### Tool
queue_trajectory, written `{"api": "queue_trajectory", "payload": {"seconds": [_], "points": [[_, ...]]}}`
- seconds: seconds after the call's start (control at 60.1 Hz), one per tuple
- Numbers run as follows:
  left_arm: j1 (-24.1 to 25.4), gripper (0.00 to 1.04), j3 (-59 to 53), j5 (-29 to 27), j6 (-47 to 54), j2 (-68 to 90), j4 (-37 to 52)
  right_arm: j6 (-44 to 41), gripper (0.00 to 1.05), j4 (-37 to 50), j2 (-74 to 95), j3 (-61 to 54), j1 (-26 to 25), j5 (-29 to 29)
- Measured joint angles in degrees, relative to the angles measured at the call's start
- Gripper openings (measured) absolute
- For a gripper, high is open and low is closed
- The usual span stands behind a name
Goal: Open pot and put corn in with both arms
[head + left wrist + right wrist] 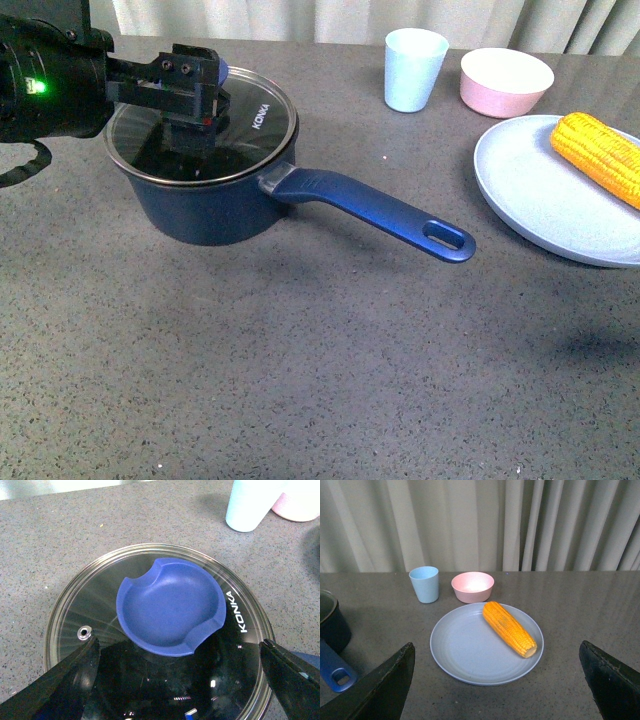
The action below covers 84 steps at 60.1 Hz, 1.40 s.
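Far left: left gripper [190, 105] low over the pot [215, 210], fingers [65, 680] spread wide either side of the blue knob [170, 607], glass lid [260, 105] still on. Then cup [415, 68], pink bowl [506, 80]. Far right: 1 corn [600, 155] lying on the grey plate [530, 200]; right gripper [497, 647] facing it, fingers parted.

Clear glossy glass lid [100, 605] with shiny metal rim, matt smooth blue knob [170, 607], satin navy pot [210, 215], speckled grey stone-look table [300, 380], matt pale plate [465, 650], bumpy corn [510, 628].
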Motion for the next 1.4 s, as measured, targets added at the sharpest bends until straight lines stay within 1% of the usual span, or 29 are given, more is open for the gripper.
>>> {"api": "queue_trajectory", "payload": {"seconds": [0.516, 1.198, 1.231, 1.281, 1.398], "points": [[-1.9, 0.96, 4.7, -2.1, -0.6, 4.0, -0.4, 0.0, 0.96, 0.0, 0.0, 0.0, 0.0, 0.0], [-3.2, 0.96, 10.4, -4.8, -2.1, 7.9, -3.1, 0.0, 0.96, 0.0, 0.0, 0.0, 0.0, 0.0], [-3.3, 0.93, 10.4, -5.2, -2.1, 7.9, -3.3, 0.0, 0.96, 0.0, 0.0, 0.0, 0.0, 0.0], [-3.3, 0.82, 10.4, -6.0, -2.3, 7.9, -3.4, 0.0, 0.96, 0.0, 0.0, 0.0, 0.0, 0.0], [-3.3, 0.64, 10.5, -6.6, -2.4, 7.9, -3.7, 0.0, 0.96, 0.0, 0.0, 0.0, 0.0, 0.0]]}}
